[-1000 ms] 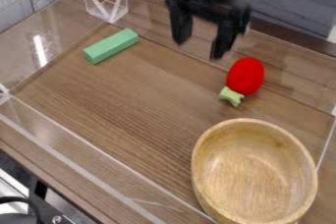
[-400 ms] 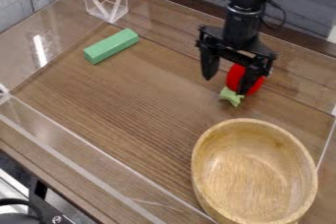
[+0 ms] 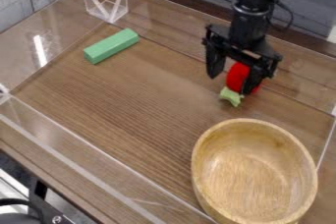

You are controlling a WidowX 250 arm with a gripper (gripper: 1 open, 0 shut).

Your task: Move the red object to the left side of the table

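Nearest to the viewer, at the right, sits the round wooden bowl, empty. Just beyond its far rim lies the red object, on the right half of the worktop, its light green leafy end pointing toward the bowl. My gripper points straight down over it with the jaws spread wide, one dark finger in front of the red body and the other off to its left; I cannot tell whether either finger touches it, and nothing is pinched. Farther off to the left lies the green block, and behind it the clear acrylic corner.

The risks I see: the rounded toy could roll or squirt out as I close, especially if I catch it off-centre or on the leafy end. A low carry leftward could clip the green block.
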